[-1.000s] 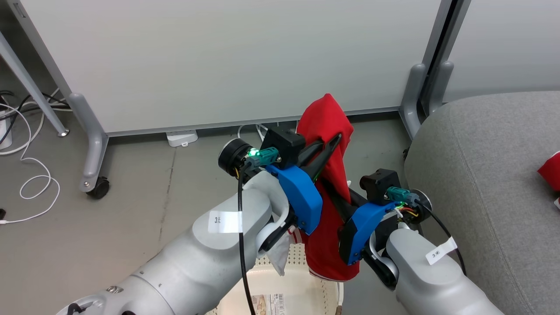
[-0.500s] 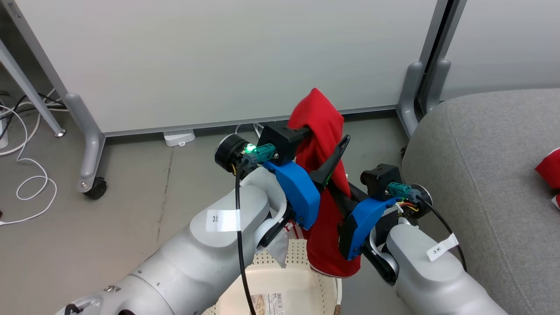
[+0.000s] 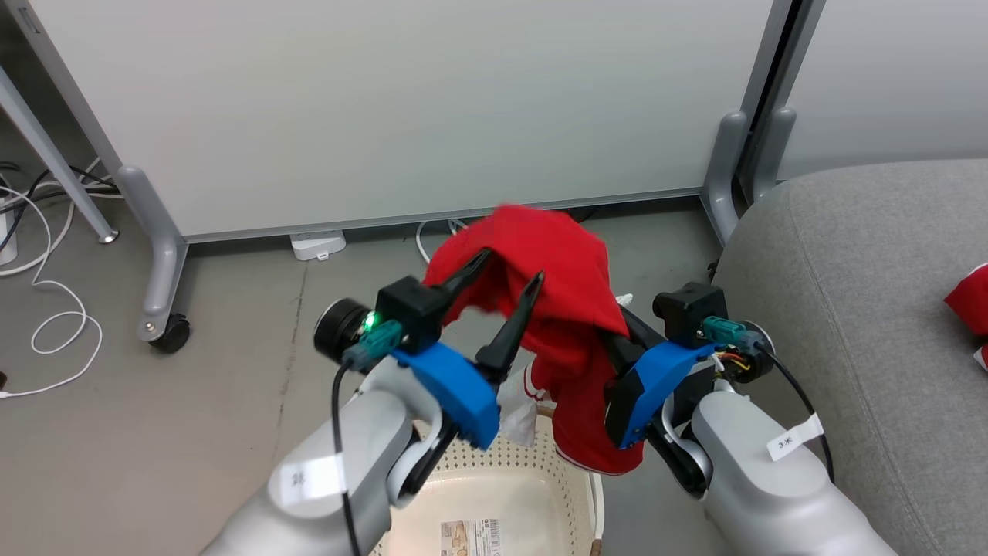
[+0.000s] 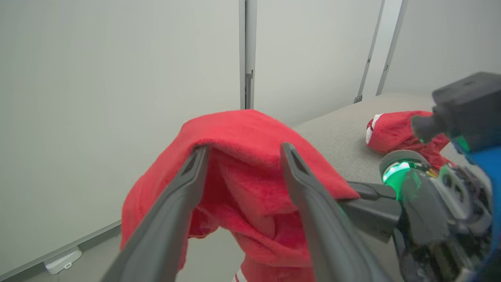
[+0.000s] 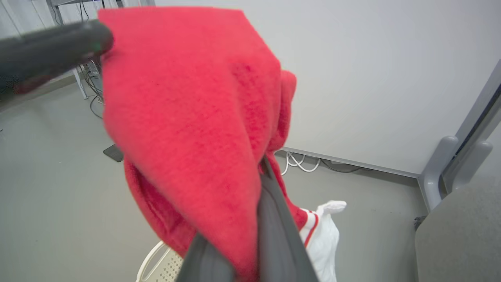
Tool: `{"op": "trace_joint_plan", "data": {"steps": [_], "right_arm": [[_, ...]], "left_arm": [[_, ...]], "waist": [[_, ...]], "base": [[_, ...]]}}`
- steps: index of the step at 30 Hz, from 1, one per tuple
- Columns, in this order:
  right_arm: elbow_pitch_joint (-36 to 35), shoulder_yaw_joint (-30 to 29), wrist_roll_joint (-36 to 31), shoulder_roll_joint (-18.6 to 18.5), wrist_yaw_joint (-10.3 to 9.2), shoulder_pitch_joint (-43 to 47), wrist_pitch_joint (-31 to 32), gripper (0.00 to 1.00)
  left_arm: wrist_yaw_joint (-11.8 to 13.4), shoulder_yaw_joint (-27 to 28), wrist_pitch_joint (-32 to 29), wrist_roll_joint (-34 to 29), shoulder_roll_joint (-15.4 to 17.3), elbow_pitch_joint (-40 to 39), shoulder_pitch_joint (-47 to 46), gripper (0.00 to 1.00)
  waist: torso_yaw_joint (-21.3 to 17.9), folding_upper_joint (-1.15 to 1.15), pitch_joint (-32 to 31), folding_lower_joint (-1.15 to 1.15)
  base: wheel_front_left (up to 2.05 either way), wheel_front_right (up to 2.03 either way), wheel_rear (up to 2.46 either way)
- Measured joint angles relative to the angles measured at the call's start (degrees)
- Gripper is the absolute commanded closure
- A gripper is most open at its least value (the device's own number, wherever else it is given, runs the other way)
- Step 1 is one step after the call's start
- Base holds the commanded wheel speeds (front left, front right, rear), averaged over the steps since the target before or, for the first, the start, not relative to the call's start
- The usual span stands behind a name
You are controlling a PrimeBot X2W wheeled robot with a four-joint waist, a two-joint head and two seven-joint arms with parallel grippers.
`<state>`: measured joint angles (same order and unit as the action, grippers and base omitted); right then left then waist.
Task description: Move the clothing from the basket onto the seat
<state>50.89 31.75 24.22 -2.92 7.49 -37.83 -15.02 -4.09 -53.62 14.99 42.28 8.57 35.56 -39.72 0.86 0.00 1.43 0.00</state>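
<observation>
Right now our left claw (image 3: pixel 509 268) stands open, its two dark fingers (image 4: pixel 164 223) spread wide and at the near side of the red garment (image 3: pixel 563 262), which leaves both tips in view. Our right claw (image 5: pixel 261 172) is closed on the same garment, with cloth pinched between its fingers and covering much of them. The garment spans the two claws and hangs down above the far edge of the basket (image 3: pixel 567 483); we cannot tell whether its hem touches the rim. A white trim piece (image 3: pixel 519 401) striped in red dangles beside it. The basket sits on the grey floor (image 3: pixel 231 386) beneath our arms, with a printed label (image 3: pixel 471 533) on its bottom. To our right is the grey seat (image 3: pixel 849 293), where a second red garment (image 3: pixel 971 301) lies, well apart from the held one. White partition panels (image 3: pixel 386 100) stand behind.
</observation>
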Motion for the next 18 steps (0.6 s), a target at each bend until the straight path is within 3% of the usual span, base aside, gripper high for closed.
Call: {"op": "trace_joint_plan", "data": {"steps": [9, 18], "right_arm": [[-1.6, -2.0, -1.5, 0.0, 0.0, 1.4, 0.0, 1.0], [-2.4, -2.7, -2.0, 0.0, 0.0, 2.7, 0.0, 1.0]], "left_arm": [[-0.5, 10.9, 0.0, -8.6, 3.3, -9.2, 13.4, 0.0], [-1.3, 20.9, 0.1, -15.9, 3.8, -14.2, 24.9, 0.0]], "waist": [[-0.3, 0.0, -0.5, 0.0], [-0.6, 0.0, -0.8, 0.0]], "base": [[0.0, 0.0, 0.0], [0.0, 0.0, 0.0]]}}
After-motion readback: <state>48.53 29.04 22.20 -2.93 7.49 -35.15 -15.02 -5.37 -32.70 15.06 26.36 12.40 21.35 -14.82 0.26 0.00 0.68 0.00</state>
